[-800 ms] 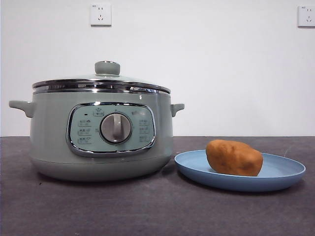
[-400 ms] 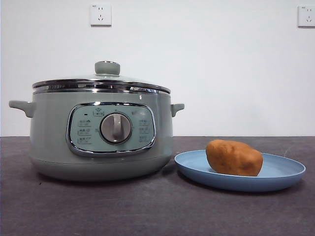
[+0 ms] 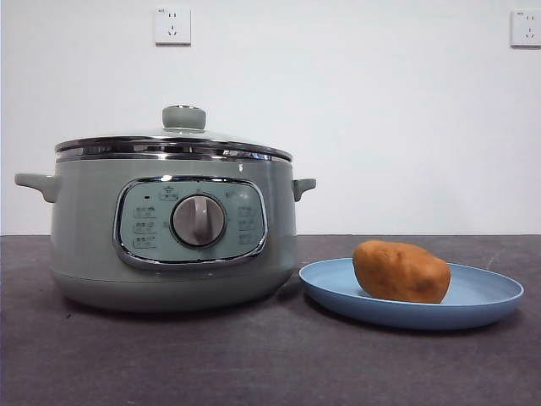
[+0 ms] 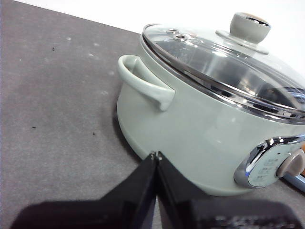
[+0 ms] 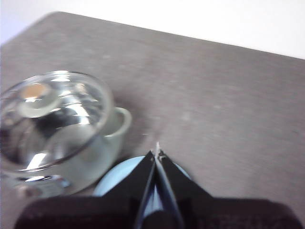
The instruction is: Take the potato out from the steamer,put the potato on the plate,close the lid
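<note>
The sage-green steamer (image 3: pixel 173 228) stands at the left of the front view with the glass lid (image 3: pixel 173 142) seated on its rim, green knob on top. The orange-brown potato (image 3: pixel 401 271) lies on the light-blue plate (image 3: pixel 482 300) to the steamer's right. Neither gripper shows in the front view. My left gripper (image 4: pixel 156 155) is shut and empty, off to the side of the steamer (image 4: pixel 200 119) near its handle; the lid (image 4: pixel 224 57) shows there too. My right gripper (image 5: pixel 157 153) is shut and empty, high above the plate (image 5: pixel 119 179) and beside the steamer (image 5: pixel 57 129).
The dark grey table (image 3: pixel 254 364) runs to a white wall with two sockets (image 3: pixel 172 25). The steamer's side handles (image 3: pixel 34 184) stick out on both sides.
</note>
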Controlling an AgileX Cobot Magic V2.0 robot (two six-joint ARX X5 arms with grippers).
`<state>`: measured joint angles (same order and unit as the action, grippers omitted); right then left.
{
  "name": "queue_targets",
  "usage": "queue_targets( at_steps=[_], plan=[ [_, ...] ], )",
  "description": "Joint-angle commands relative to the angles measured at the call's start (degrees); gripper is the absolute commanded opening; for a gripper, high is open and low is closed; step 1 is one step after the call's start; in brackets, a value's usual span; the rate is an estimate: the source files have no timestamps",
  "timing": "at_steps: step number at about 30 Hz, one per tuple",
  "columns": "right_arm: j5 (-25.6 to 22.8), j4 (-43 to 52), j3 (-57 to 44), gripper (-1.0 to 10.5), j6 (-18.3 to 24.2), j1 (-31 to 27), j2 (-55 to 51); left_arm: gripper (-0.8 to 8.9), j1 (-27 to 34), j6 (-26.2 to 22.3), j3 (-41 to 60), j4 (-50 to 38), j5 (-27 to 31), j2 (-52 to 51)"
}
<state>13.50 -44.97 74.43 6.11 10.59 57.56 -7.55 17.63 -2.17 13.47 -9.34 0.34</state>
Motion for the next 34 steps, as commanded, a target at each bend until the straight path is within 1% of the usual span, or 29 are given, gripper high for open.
queue_targets(
  at_steps=[1, 2, 4, 6, 9, 11, 15, 19, 21, 25, 29, 34],
  plan=[
    [0.09, 0.48, -4.83, 0.0, 0.04, -2.97, -2.89, -0.03, 0.2, 0.2, 0.74, 0.02, 0.26, -0.17],
    [0.0, 1.36, -7.13, 0.0, -0.74, -3.91, -4.48, -0.03, 0.2, 0.2, 0.74, 0.02, 0.24, -0.17],
    [0.02, 6.54, -14.16, 0.0, -1.79, -6.08, -8.79, -0.03, 0.2, 0.2, 0.74, 0.02, 0.26, -0.17],
    [0.04, 14.58, -23.15, 0.0, -2.01, -7.87, -14.12, -0.03, 0.2, 0.2, 0.74, 0.02, 0.24, -0.17],
    [0.0, 22.82, -35.67, 0.0, -2.01, -9.33, -22.49, -0.03, 0.2, 0.2, 0.74, 0.02, 0.24, -0.17],
    [-0.04, 24.48, -42.01, 0.0, -2.38, -10.08, -27.71, -0.03, 0.2, 0.2, 0.74, 0.02, 0.26, -0.17],
    [-0.11, 26.99, -54.42, 0.0, -6.1, -12.24, -39.69, -0.03, 0.2, 0.2, 0.74, 0.02, 0.24, -0.17],
    [-0.13, 30.29, -63.76, 0.0, -9.29, -12.79, -49.31, -0.03, 0.2, 0.2, 0.74, 0.02, 0.24, -0.17],
    [-0.07, 31.67, -67.32, 0.0, -9.9, -12.79, -53.05, -0.03, 0.2, 0.2, 0.74, 0.02, 0.24, -0.17],
    [-0.09, 33.24, -71.19, 0.0, -11.3, -12.79, -57.0, -0.03, 0.2, 0.2, 0.74, 0.02, 0.24, -0.17],
    [-0.11, 38.07, -73.9, 0.0, -11.28, -12.72, -57.51, -0.03, 0.2, 0.2, 0.74, 0.02, 0.24, -0.17],
    [-0.11, 38.23, -74.12, 0.0, -11.28, -12.66, -57.51, -0.03, 0.2, 0.2, 0.74, 0.02, 0.24, -0.17]
  ],
)
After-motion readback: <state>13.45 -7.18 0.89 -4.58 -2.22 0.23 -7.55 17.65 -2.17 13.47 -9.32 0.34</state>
